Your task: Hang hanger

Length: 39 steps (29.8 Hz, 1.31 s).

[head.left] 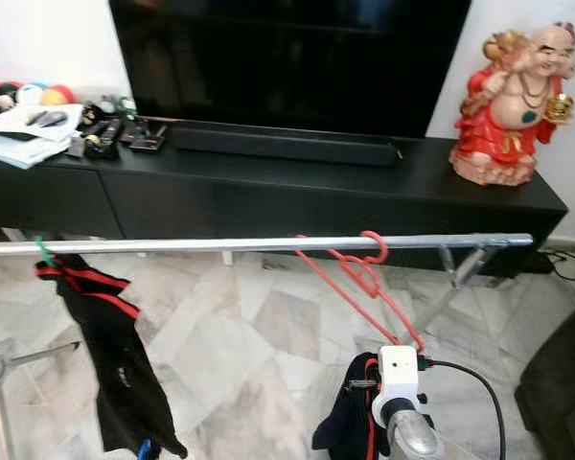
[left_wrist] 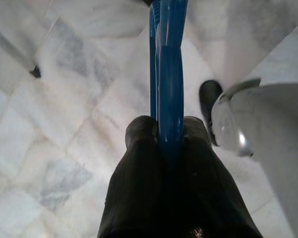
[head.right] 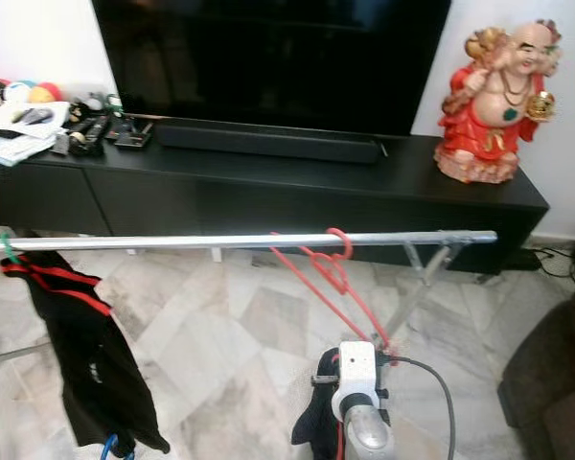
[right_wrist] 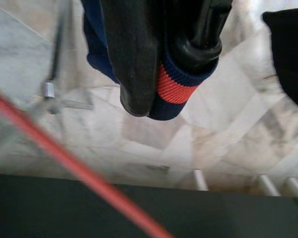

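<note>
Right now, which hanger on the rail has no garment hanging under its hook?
The red hanger, hooked near the rail's right end, slanting down to the right claw. The green-hooked hanger at the left carries a black garment.

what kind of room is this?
Most likely a home living room: a large TV over a long black cabinet with a red figurine, marble floor, and a clothes rail in front.

Bright, even daylight; blurred wrist close-ups.

Marble-tiled floor (head.left: pixel 268 326), low black TV cabinet (head.left: pixel 268 196), white wall (head.left: pixel 38 38), perhaps a dark sofa (head.left: pixel 561 383).
</note>
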Tool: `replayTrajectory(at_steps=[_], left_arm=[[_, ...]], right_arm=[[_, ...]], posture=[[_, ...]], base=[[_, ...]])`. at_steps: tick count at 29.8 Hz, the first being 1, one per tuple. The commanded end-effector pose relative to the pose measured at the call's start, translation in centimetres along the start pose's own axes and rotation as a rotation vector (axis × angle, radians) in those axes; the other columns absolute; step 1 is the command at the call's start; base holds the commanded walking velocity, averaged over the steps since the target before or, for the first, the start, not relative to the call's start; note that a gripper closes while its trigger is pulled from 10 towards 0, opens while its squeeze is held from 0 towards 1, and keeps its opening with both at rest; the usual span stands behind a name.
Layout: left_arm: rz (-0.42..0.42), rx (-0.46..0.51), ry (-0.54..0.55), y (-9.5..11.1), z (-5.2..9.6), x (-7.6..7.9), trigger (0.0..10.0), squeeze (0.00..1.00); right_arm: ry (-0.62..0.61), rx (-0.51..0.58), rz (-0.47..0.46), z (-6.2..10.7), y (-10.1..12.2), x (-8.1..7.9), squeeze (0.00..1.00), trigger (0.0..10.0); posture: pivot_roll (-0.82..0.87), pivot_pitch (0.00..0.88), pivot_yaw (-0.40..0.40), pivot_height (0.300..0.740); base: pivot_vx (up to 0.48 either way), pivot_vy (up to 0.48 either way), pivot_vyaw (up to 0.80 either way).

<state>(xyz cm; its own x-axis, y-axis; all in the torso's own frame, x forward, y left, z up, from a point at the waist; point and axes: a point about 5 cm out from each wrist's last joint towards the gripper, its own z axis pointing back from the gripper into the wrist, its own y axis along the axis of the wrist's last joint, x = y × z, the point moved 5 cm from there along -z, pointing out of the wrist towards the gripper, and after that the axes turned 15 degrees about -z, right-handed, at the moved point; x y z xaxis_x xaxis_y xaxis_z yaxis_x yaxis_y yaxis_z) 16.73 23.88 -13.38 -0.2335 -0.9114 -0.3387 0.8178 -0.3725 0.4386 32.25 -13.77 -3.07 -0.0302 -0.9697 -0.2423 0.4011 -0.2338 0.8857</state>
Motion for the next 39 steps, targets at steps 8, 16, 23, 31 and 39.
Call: replayTrajectory(at_steps=[8, 16, 23, 31, 39], left_arm=[[-0.018, -0.009, -0.016, -0.56, 0.1, 0.1, 10.0, 0.0], [-0.016, -0.008, -0.022, -0.55, 0.1, 0.2, 10.0, 0.0], [-0.016, -0.005, -0.025, -0.53, 0.1, 0.21, 10.0, 0.0], [-0.014, -0.005, -0.022, -0.49, 0.08, 0.01, 10.0, 0.0], [-0.033, 0.003, -0.022, 0.14, -0.06, 0.2, 10.0, 0.0]], right_arm=[[0.0, 0.007, 0.025, 0.0, 0.18, 0.29, 0.0, 10.0], [0.003, 0.01, 0.029, -0.07, 0.31, 0.22, 0.0, 10.0], [0.005, 0.011, 0.036, -0.07, 0.33, 0.21, 0.0, 10.0], [0.005, 0.004, 0.037, -0.05, 0.15, 0.12, 0.0, 10.0], [0.004, 0.004, 0.041, -0.12, 0.2, 0.01, 0.0, 10.0]], posture=[[0.01, 0.029, -0.003, 0.74], [0.01, 0.015, -0.002, 0.74], [0.01, 0.022, -0.004, 0.74], [0.01, 0.042, -0.006, 0.74], [0.01, 0.055, -0.008, 0.74]], base=[[0.0, 0.299, 0.0], [0.0, 0.308, 0.0], [0.0, 0.335, 0.0], [0.0, 0.337, 0.0], [0.0, 0.21, 0.0]])
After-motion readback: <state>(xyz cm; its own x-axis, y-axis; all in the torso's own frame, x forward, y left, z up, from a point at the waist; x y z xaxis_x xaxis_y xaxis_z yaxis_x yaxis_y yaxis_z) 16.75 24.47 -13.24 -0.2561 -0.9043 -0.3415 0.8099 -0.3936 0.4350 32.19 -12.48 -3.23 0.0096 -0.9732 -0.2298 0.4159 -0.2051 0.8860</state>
